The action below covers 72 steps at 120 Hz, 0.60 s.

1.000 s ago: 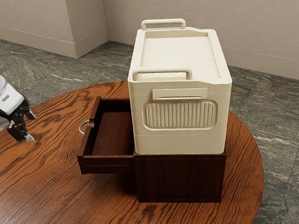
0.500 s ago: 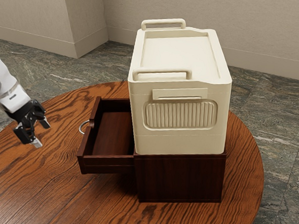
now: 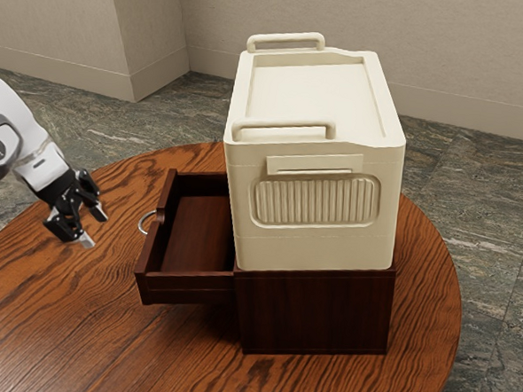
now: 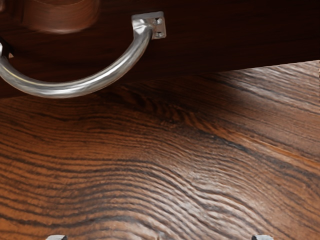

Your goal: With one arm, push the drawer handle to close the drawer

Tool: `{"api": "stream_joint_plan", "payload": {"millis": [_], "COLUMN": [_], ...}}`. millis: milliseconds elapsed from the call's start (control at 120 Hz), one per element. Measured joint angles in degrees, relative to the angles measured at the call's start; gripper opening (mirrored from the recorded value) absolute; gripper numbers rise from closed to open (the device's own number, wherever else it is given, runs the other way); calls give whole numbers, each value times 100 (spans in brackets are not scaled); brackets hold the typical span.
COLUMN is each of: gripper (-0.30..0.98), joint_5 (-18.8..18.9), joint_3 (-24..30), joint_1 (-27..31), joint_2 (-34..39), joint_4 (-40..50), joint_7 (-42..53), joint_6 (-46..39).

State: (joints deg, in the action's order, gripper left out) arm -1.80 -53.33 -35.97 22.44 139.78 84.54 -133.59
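I see: cream storage box (image 3: 307, 248), upright, two bar handles (image 3: 284, 124) above, ribbed panel (image 3: 316, 201) | round wood-grained tabletop (image 3: 145, 358) | veined grey floor (image 3: 479, 200) | beige wall (image 3: 448, 47)

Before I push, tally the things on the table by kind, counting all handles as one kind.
Box, cream ribbed-front: 1
Cabinet, dark reddish-brown wood: 1
Drawer, dark wood, open: 1
Handles: 3 (curved silver metal drawer handle, near cream loop handle, far cream loop handle)
Total: 6
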Motion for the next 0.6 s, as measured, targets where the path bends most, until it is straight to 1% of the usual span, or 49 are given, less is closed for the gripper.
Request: {"api": "stream_joint_plan", "payload": {"millis": [67, 117, 233, 383, 600], "gripper": [31, 21, 6, -3, -8], "joint_5": [-3, -13, -44, -166, -325], "joint_3": [-8, -10, -7, -3, 2], "joint_1": [-39, -60, -130, -223, -401], "joint_2": [-12, -36, -98, -258, -481], "joint_4": [-1, -2, -42, -228, -386], "joint_7": [-14, -25, -54, -88, -136], "joint_6": [-7, -11, -19, -26, -29]}}
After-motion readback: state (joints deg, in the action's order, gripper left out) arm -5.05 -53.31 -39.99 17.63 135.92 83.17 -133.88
